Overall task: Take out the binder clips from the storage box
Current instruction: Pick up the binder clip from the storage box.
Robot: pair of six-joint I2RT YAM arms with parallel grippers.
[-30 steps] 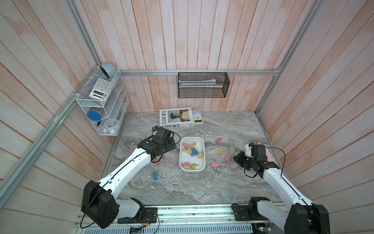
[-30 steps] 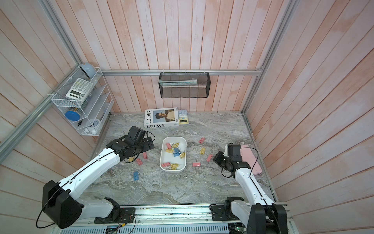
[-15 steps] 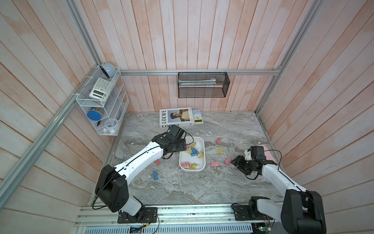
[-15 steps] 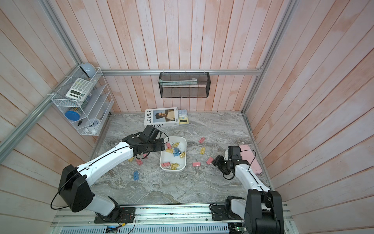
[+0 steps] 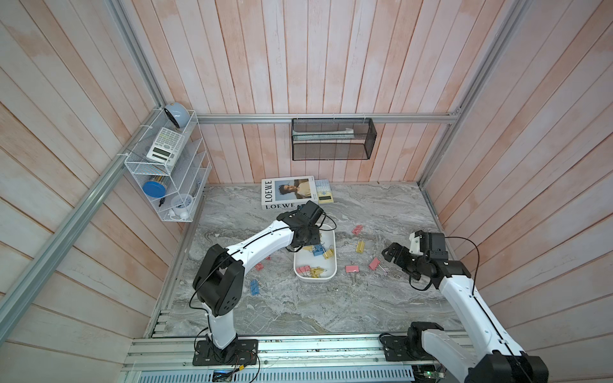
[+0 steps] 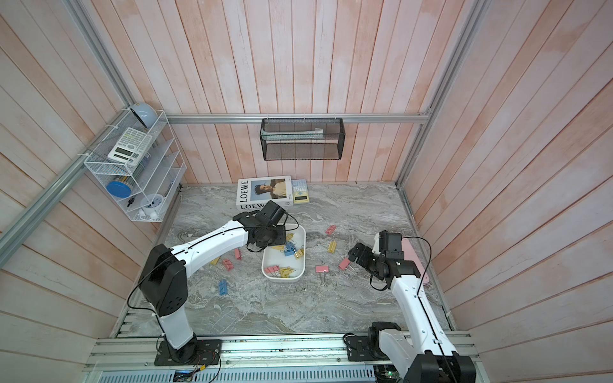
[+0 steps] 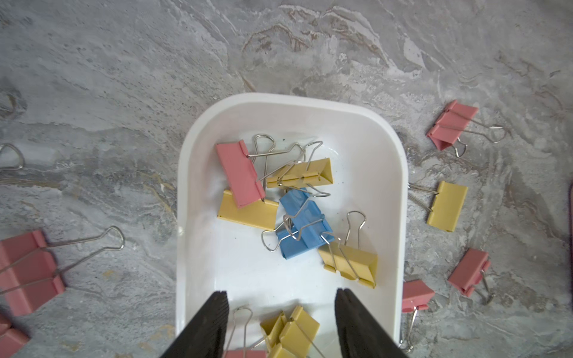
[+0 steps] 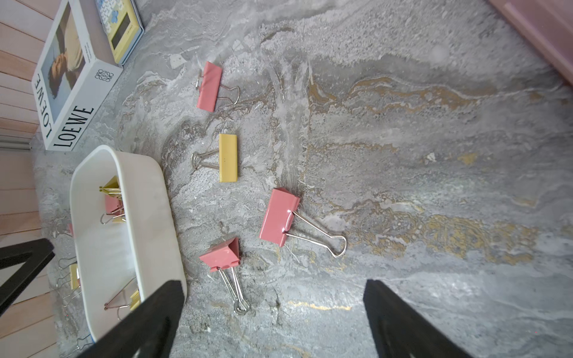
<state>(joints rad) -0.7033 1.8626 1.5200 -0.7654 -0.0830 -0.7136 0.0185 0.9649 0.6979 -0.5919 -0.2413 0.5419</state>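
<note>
The storage box (image 5: 315, 279) (image 6: 282, 278) is a shallow white tray in mid-table. Several binder clips lie in it: a pink one (image 7: 240, 173), a blue one (image 7: 302, 226) and yellow ones (image 7: 293, 328). My left gripper (image 7: 280, 293) hangs over the tray's far end with its jaws apart. The yellow clips sit below the gap, untouched. More clips lie loose on the marble, among them a pink one (image 8: 279, 217), another pink one (image 8: 221, 255) and a yellow one (image 8: 228, 157). My right gripper (image 8: 273, 283) (image 5: 386, 253) stands open and empty right of the tray (image 8: 148, 235).
A LOEWE book (image 5: 287, 192) and a yellow calculator (image 5: 324, 194) lie at the back. A black mesh basket (image 5: 333, 139) hangs on the back wall, a white wire rack (image 5: 166, 165) on the left wall. A pink flat item (image 6: 414, 262) lies near the right wall.
My left arm has swung from left of the tray to over its far end, jaws narrowing. My right gripper has gone from shut to wide open and drawn back slightly.
</note>
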